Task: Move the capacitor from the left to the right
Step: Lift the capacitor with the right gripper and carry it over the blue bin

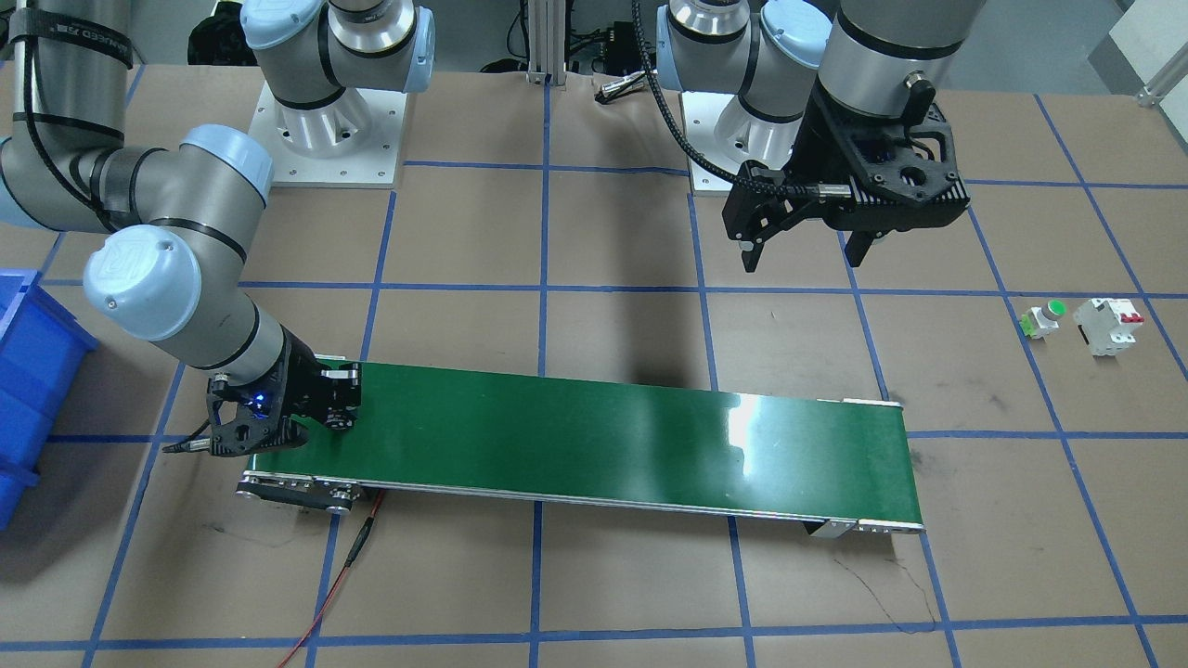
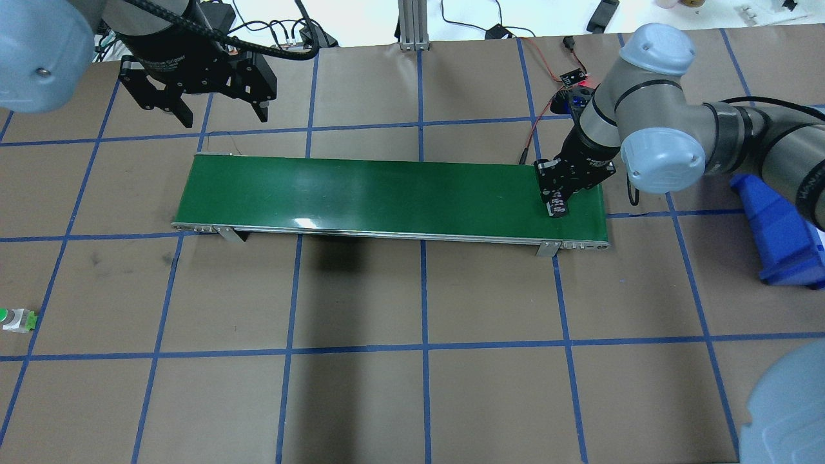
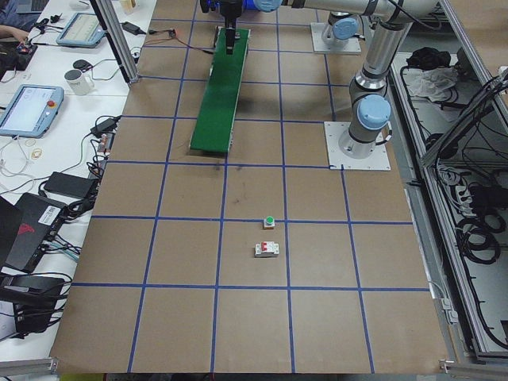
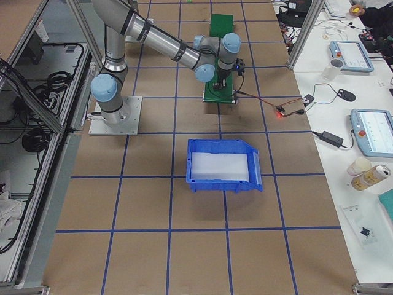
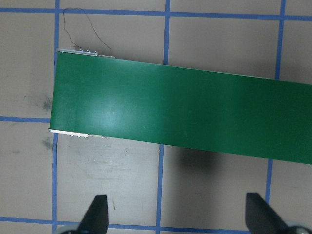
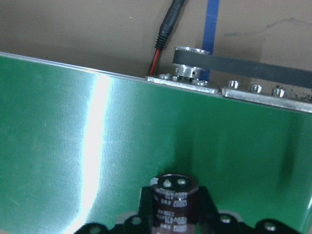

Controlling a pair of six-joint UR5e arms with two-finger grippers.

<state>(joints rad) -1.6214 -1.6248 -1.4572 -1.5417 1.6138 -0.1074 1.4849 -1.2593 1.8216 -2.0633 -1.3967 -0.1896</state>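
Note:
The capacitor (image 6: 174,202), a dark stubby cylinder with pale print, shows in the right wrist view, held on its side between the fingers just above the green conveyor belt (image 6: 97,146). My right gripper (image 2: 558,207) is shut on it over the belt's right end (image 2: 580,212); it also shows in the front view (image 1: 336,408). My left gripper (image 2: 223,116) is open and empty, raised above the table behind the belt's left end. It shows in the front view (image 1: 800,258) and the left wrist view (image 5: 178,214).
A blue bin (image 2: 780,232) stands on the table to the right of the belt. A green-topped push button (image 1: 1044,318) and a white circuit breaker (image 1: 1109,325) sit on the robot's far left. A red and black cable (image 1: 353,557) runs from the belt's right end.

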